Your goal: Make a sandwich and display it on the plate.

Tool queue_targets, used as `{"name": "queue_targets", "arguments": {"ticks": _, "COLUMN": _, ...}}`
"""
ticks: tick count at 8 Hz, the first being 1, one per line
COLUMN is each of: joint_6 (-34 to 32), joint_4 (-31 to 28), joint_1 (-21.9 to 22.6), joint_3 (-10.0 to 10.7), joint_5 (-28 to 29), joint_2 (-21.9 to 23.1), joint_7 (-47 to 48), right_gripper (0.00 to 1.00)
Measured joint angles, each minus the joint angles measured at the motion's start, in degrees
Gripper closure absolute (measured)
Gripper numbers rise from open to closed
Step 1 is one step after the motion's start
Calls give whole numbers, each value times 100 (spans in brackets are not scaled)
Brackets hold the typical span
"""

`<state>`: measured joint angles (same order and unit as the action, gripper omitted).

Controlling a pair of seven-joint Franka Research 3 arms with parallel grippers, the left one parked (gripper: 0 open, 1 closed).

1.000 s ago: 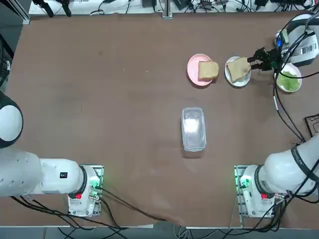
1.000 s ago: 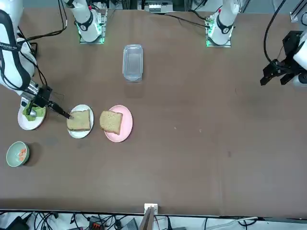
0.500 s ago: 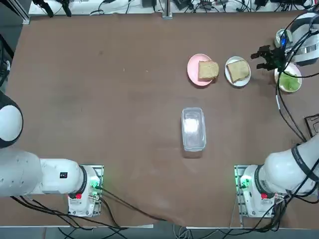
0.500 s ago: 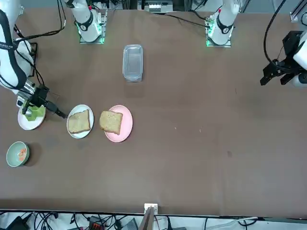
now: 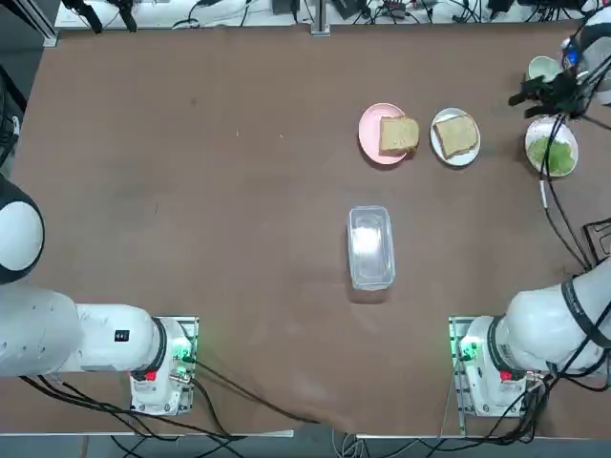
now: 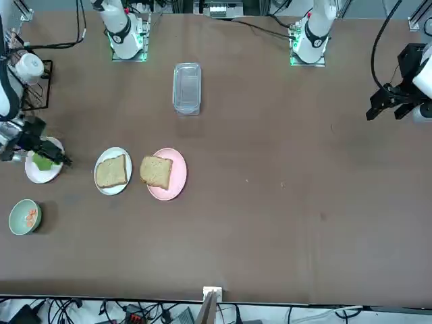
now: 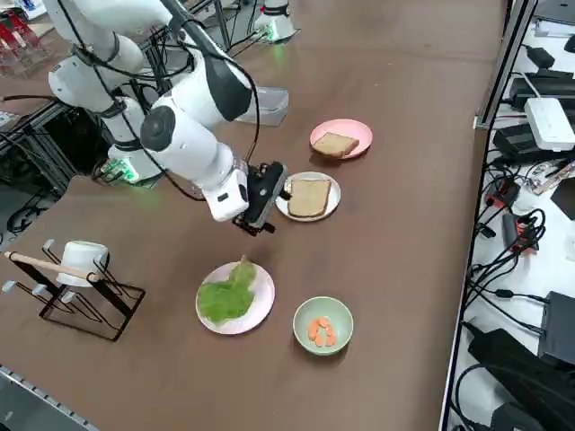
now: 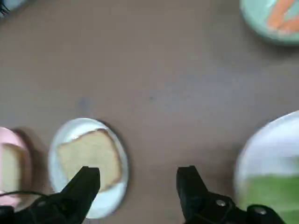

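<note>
No assembled sandwich is in view. One toasted bread slice (image 5: 456,135) lies flat on the small white plate (image 5: 440,148), which also shows in the right side view (image 7: 329,206). A second slice (image 5: 398,135) rests on a pink plate (image 5: 368,129). My right gripper (image 7: 269,199) hovers open and empty above the table, between the white plate (image 8: 120,156) and a plate of green lettuce (image 7: 229,296). Its two dark fingers (image 8: 86,183) stand wide apart in the wrist view.
A green bowl (image 7: 322,325) with orange-red pieces sits beyond the lettuce plate. A clear plastic box (image 5: 370,246) lies mid-table. A wire rack holding a white cup (image 7: 83,256) stands at the table's right edge.
The right gripper opened, left the bread slice lying flat on the white plate, and drew back and up toward the lettuce plate.
</note>
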<state>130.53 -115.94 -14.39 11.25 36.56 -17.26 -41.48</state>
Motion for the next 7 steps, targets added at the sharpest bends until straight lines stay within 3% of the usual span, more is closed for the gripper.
{"name": "queue_targets", "arguments": {"ticks": 3, "joint_6": -5, "joint_4": 1051, "joint_1": -35, "joint_3": -5, "joint_5": -1527, "joint_2": -484, "joint_7": -236, "right_gripper": 0}}
{"name": "queue_targets", "arguments": {"ticks": 7, "joint_6": -2, "joint_4": 2552, "joint_1": -29, "joint_3": -16, "joint_5": -2305, "joint_2": -1838, "joint_7": -1380, "right_gripper": 0}}
